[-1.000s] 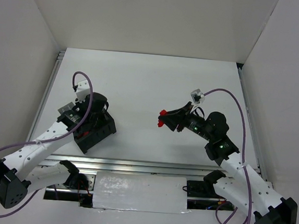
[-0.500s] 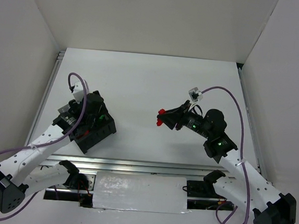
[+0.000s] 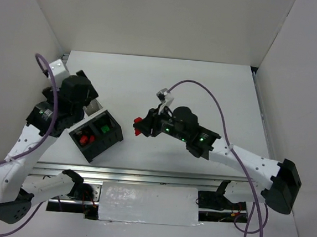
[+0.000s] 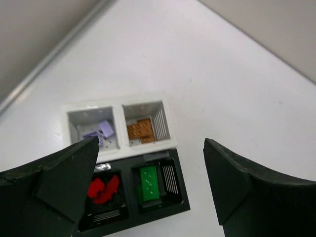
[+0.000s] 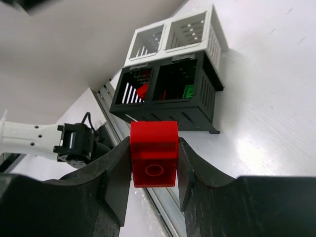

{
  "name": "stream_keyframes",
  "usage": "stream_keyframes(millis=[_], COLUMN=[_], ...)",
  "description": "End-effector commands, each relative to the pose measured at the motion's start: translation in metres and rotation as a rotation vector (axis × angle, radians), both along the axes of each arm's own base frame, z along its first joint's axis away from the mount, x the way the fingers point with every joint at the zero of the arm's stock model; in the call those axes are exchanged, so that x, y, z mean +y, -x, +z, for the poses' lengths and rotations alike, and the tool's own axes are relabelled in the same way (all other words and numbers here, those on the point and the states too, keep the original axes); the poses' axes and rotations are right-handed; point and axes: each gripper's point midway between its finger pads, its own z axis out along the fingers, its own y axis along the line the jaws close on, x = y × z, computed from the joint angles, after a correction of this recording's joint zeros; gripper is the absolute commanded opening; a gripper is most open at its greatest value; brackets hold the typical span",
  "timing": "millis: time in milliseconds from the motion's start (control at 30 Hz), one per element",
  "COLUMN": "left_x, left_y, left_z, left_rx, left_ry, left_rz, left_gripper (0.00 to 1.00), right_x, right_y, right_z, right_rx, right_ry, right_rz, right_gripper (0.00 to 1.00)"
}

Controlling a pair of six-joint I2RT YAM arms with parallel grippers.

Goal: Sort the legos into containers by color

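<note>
The containers are a black box (image 3: 107,143) joined to a white box (image 4: 118,105), each with two compartments. In the left wrist view, red legos (image 4: 102,190) and a green lego (image 4: 148,183) lie in the black compartments. Lilac legos (image 4: 100,130) and a brown piece (image 4: 140,131) lie in the white ones. My left gripper (image 4: 150,148) hangs open and empty above the box, up and left of it in the top view (image 3: 85,102). My right gripper (image 5: 154,160) is shut on a red lego (image 5: 154,153), held in the air right of the box (image 3: 139,125).
An aluminium rail (image 3: 153,175) runs along the table's near edge, with a white taped patch (image 3: 148,203) below it. White walls close in the left, back and right sides. Purple cables (image 3: 200,86) arch over both arms.
My left gripper opened and drew back up and left off the black box, uncovering its compartments. My right arm carried the red lego leftward, closer to the box.
</note>
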Motion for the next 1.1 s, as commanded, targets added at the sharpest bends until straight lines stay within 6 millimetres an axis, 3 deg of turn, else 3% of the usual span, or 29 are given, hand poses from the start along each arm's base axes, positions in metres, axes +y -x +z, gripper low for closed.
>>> stream_keyframes(millis=[0,33,67,100,133,167,200,233,267,300,333,367,400,433,467,500,567,700,833,1000,1067], left_x=[0.050,0.060,0.068,0.074,0.083,0.092,0.100,0.104,0.109,0.113,0.115,0.115,0.119,0.119,0.120,0.123,0.123,0.118,0.113,0.109,0.108], left_y=[0.019,0.024,0.028,0.034,0.043,0.049,0.058,0.064,0.070,0.080,0.083,0.085,0.094,0.094,0.097,0.103,0.103,0.098,0.094,0.091,0.090], left_z=[0.042,0.062,0.069,0.075,0.083,0.089,0.096,0.096,0.098,0.105,0.100,0.100,0.107,0.099,0.099,0.099,0.096,0.097,0.098,0.096,0.094], left_rx=[0.002,-0.044,-0.060,-0.075,-0.104,-0.123,-0.157,-0.167,-0.184,-0.235,-0.242,-0.260,-0.314,-0.311,-0.321,-0.334,-0.329,-0.320,-0.321,-0.315,-0.304], left_ry=[-0.145,-0.149,-0.157,-0.170,-0.175,-0.198,-0.193,-0.199,-0.205,-0.179,-0.177,-0.167,-0.144,-0.150,-0.146,-0.143,-0.151,-0.147,-0.145,-0.143,-0.152], left_rz=[0.146,0.192,0.227,0.254,0.286,0.332,0.361,0.380,0.405,0.414,0.415,0.409,0.409,0.404,0.403,0.413,0.407,0.378,0.339,0.311,0.303], left_gripper=[0.99,0.99,0.99,0.99,1.00,1.00,0.99,1.00,1.00,0.99,1.00,0.99,1.00,0.99,0.99,0.99,0.99,0.99,0.99,1.00,0.99], right_x=[0.037,0.052,0.064,0.081,0.094,0.113,0.126,0.135,0.151,0.163,0.171,0.186,0.195,0.202,0.211,0.217,0.227,0.235,0.237,0.245,0.248], right_y=[-0.013,-0.004,0.000,-0.002,-0.004,-0.001,-0.001,-0.003,-0.004,-0.004,-0.006,-0.010,-0.011,-0.013,-0.019,-0.019,-0.019,-0.015,-0.013,-0.004,-0.001], right_z=[0.024,0.024,0.025,0.009,0.025,0.010,0.030,0.028,0.011,0.026,0.023,0.000,0.012,0.005,-0.014,-0.008,-0.025,-0.032,-0.037,-0.041,-0.042], right_rx=[-0.080,-0.101,-0.116,-0.114,-0.144,-0.148,-0.172,-0.186,-0.182,-0.203,-0.206,-0.203,-0.215,-0.217,-0.209,-0.214,-0.197,-0.181,-0.172,-0.156,-0.147], right_ry=[-0.031,-0.025,-0.020,0.013,-0.013,0.023,-0.008,0.003,0.039,0.019,0.031,0.083,0.077,0.099,0.142,0.140,0.166,0.162,0.164,0.157,0.158], right_rz=[-0.048,-0.022,-0.008,0.002,-0.011,0.010,0.013,0.003,0.012,0.017,0.012,0.007,0.004,-0.004,-0.022,-0.021,-0.009,0.015,0.023,0.083,0.093], right_gripper=[0.00,0.00,0.00,0.00,0.00,0.00,0.00,0.00,0.00,0.00,0.00,0.01,0.02,0.03,0.04,0.04,0.08,0.11,0.27,0.40,0.52])
